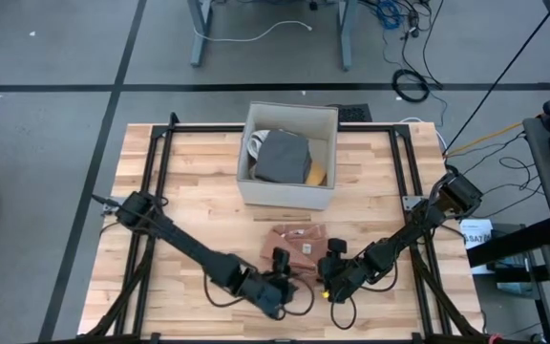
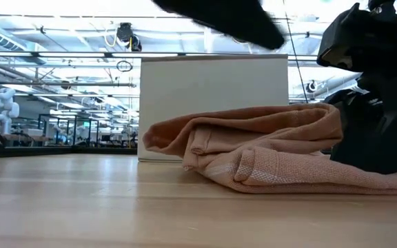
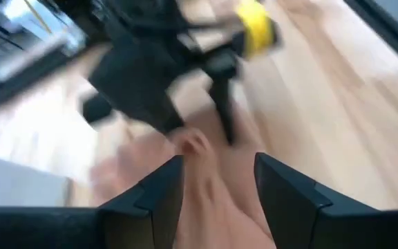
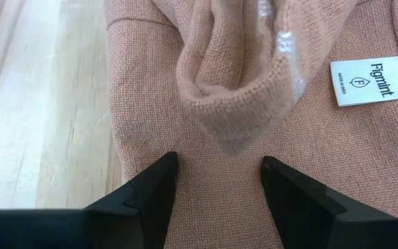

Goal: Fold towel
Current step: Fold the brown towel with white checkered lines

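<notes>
The towel (image 1: 294,244) was seen bunched at lower centre of the high view, flanked by both grippers, the left gripper (image 1: 280,263) and right gripper (image 1: 332,260) with fingers apart, neither clamped, right slightly nearer.

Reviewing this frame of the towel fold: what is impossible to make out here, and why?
- Towel, high view: too small to read its fold lines; both grippers cover its near edge.
- Box contents, low view: hidden by its white wall.
- Right gripper, left wrist view: motion blur.
- Towel's right end, low view: cut off by the picture's edge.
</notes>
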Tool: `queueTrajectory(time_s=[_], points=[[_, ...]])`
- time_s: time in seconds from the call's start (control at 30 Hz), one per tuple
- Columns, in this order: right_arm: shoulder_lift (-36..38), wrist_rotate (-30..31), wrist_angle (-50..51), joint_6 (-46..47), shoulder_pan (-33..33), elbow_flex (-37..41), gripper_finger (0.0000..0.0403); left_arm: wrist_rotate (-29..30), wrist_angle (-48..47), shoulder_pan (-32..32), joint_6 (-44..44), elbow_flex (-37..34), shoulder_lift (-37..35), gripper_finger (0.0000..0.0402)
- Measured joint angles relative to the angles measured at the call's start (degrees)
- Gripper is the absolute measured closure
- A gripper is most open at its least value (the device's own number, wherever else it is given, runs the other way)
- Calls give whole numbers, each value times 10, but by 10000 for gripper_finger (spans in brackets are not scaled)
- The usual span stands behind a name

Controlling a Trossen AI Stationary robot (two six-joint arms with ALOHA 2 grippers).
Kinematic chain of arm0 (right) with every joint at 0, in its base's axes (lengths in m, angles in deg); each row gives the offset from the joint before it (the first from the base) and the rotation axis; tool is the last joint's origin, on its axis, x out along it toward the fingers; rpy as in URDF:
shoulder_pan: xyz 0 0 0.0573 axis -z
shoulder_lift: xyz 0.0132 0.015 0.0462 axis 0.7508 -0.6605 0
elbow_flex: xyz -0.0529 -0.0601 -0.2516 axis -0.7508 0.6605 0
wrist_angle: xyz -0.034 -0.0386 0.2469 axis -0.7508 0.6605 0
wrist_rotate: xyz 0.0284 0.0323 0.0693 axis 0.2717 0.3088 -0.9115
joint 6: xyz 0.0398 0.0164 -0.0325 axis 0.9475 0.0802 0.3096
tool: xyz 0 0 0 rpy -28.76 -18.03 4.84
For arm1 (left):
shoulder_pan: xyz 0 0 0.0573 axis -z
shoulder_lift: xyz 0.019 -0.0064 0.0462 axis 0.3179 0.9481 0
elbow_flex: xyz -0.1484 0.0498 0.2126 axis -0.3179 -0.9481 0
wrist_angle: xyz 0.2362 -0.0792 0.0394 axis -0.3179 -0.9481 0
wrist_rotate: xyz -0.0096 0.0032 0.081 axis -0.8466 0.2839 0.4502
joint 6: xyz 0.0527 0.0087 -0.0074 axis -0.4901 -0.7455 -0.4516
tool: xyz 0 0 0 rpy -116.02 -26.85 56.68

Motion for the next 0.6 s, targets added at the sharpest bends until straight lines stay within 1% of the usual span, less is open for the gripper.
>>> queueTrajectory(time_s=[0.13,0.27,0.4,0.5,0.6], points=[[0,0,0,0,0,0,202,-43,-92,20,69,-2,-2,218],[0,-1,0,-7,0,0,202,-44,-108,33,79,-22,18,218],[0,-1,1,-11,0,0,202,4,-111,31,55,-33,44,218],[0,-1,1,-11,0,0,202,64,-117,25,40,-36,59,218],[0,-1,1,-8,0,0,202,109,-114,22,25,-36,60,218]])
